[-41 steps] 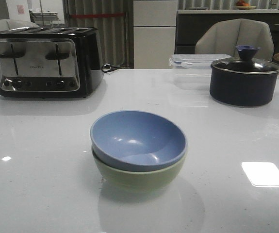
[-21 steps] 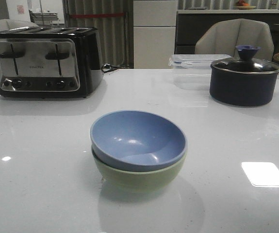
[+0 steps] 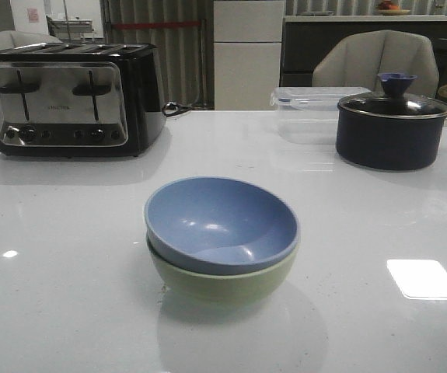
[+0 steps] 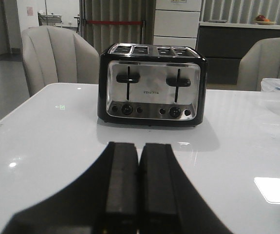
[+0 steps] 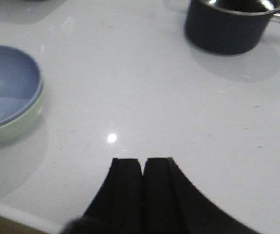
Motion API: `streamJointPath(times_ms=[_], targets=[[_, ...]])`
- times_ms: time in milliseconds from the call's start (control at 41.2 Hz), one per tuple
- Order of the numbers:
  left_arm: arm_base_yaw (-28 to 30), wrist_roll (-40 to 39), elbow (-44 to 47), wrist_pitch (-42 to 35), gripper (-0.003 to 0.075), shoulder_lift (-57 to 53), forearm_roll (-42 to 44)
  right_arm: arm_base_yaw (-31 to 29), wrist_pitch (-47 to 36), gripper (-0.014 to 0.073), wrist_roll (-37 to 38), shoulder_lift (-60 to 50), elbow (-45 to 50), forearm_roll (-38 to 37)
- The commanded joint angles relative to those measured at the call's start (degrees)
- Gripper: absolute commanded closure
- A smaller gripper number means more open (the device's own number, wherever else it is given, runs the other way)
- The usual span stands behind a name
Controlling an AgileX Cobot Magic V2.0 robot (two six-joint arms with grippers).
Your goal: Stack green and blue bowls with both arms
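The blue bowl [image 3: 221,221] sits nested in the green bowl [image 3: 223,281] mid-counter [image 3: 68,233]. The toaster [image 4: 151,84] nameplate is illegible. Both left end effector [image 4: 139,183] and right end effector [image 5: 143,187] are pressed together, empty.
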Motion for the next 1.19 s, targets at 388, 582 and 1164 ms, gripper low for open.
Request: streamJointPath(times_ms=[388,582,1164], targets=[[0.0,-0.4,0.2,-5.2,0.0627,-1.1,-0.1,-10.7,-21.5,0.0540,0.0,-18.8,15.1,-0.4],[0.0,-0.4,0.2,-5.2,0.0627,-1.1,-0.1,-10.7,-26.1,0.0540,0.0,-18.8,15.1,-0.3],[0.0,-0.4,0.2,-5.2,0.0627,-1.1,-0.1,-10.6,-29.8,0.0540,0.0,-18.8,15.1,2.6]])
